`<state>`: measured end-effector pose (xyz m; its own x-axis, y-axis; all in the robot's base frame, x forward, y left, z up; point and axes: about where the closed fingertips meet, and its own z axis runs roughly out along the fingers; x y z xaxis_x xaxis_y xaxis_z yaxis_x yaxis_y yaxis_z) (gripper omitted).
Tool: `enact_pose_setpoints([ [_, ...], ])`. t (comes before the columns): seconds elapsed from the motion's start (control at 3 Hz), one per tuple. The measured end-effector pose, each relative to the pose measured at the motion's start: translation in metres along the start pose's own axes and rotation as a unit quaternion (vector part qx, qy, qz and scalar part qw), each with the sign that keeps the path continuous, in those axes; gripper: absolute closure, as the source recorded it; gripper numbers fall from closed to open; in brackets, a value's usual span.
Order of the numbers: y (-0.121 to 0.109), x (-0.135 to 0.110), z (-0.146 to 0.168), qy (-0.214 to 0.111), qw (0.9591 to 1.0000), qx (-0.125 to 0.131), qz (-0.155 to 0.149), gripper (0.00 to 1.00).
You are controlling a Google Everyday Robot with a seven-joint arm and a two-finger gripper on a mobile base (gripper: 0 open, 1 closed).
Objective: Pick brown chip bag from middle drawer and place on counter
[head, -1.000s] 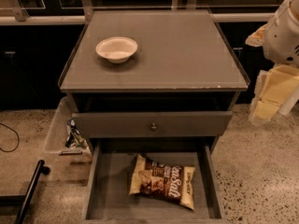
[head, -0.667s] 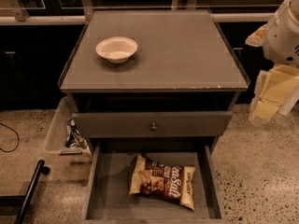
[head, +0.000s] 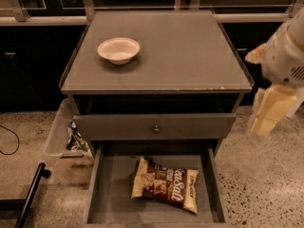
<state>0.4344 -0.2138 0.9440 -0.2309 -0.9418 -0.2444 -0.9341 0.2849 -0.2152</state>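
Observation:
The brown chip bag (head: 164,184) lies flat on the floor of the open middle drawer (head: 109,196), a little right of its centre, with the "Sea Salt" script facing up. The grey counter (head: 185,51) is the cabinet top above it. My gripper (head: 267,115) hangs in the air to the right of the cabinet, above the height of the counter. It is well apart from the bag and holds nothing that I can see.
A white bowl (head: 118,49) sits on the counter's left half. The upper drawer front with a round knob (head: 155,128) overhangs the back of the open drawer. A clear bin (head: 57,137) with a blue-green wrapper (head: 76,137) stands on the floor at left. A black bar (head: 29,196) crosses the lower left.

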Motion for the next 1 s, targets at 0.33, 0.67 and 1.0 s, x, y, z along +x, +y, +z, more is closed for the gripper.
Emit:
enact_pose_setpoints([
  [0.33, 0.026, 0.019, 0.052, -0.005, 0.9996, -0.024, 0.017, 0.00],
  [0.67, 0.049, 0.031, 0.099, -0.003, 0.9991, -0.038, 0.018, 0.00],
  [1.0, 0.071, 0.039, 0.148, -0.005, 0.9989, -0.047, 0.006, 0.00],
])
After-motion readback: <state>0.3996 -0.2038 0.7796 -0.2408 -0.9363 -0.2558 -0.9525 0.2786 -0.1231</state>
